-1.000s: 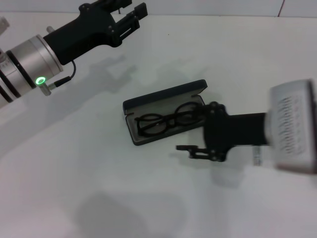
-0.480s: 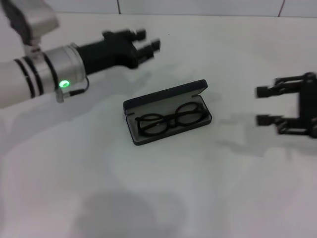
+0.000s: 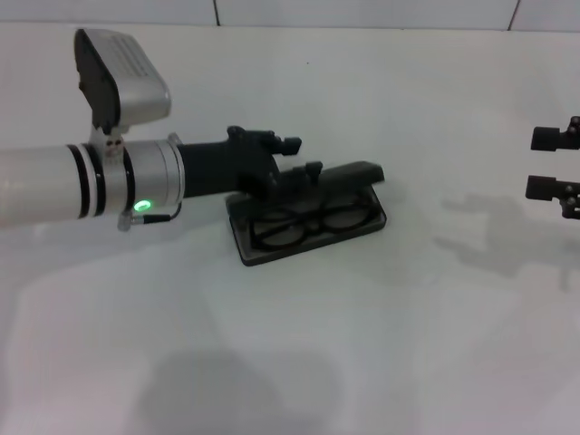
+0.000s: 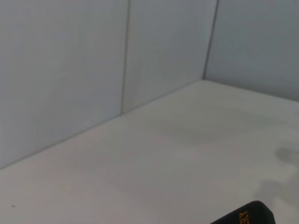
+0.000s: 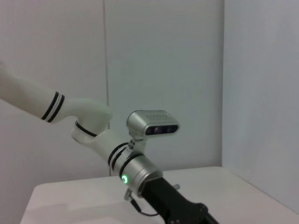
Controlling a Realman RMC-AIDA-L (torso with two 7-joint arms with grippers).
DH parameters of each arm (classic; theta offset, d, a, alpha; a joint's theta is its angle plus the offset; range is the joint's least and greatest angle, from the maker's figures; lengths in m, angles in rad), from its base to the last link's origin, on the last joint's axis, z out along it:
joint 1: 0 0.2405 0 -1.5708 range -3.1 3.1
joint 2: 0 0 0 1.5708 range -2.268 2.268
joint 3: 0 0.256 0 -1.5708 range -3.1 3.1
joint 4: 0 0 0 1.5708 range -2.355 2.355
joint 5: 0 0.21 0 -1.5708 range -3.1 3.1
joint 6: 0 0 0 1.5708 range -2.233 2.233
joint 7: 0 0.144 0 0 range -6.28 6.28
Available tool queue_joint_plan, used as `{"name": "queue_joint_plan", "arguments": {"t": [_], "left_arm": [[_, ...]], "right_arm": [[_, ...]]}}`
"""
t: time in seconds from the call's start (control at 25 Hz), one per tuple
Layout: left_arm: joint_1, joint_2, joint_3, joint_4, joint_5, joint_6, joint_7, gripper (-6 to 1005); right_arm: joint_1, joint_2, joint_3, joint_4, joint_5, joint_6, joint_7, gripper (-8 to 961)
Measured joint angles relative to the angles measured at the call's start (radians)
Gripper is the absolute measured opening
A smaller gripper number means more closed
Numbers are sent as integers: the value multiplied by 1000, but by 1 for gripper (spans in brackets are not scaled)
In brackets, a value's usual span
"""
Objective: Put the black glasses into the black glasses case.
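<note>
The black glasses case lies near the middle of the white worktop, its tray facing up. The black glasses rest inside that tray, lenses side by side along its length. Just behind them the lid stands tilted low over the tray, partly lowered. The left hand reaches in from the left and sits at the lid's back edge with its fingers narrowly parted, touching or nearly touching it. In the left wrist view a corner of the lid with orange lettering shows. Off at the right edge, the right hand hovers well apart from the case, fingers partly open.
</note>
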Motion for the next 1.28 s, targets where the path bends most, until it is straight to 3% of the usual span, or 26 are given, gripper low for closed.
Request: {"name": "queue_joint_plan", "arguments": {"t": [0.2,0.4,0.56,0.72,0.8,0.92,1.16,1.28], "left_arm": [[19,0,74,3,16,6,18,480],[66,0,61,55,-29,75,64,478],[104,11,16,90,-125,220,97,475],[129,41,-26,104,-137,400,97,545],[151,54,-42,117,-139,474,108,598],[197,63,-86,137,-142,580,151,703],[281,55,-179,145,-143,681,237,833],[314,55,-210,146,-143,715,248,878]], "right_arm": [[6,7,2,0,-2,2,1,545],[12,16,3,-5,0,14,9,549],[38,42,-3,-7,1,32,28,552],[76,87,-25,-8,-16,55,24,555],[102,113,-39,-6,-32,68,15,623],[122,130,-65,10,-35,69,3,726],[151,137,-115,98,21,66,-87,900],[178,137,-131,155,58,68,-147,896]]}}
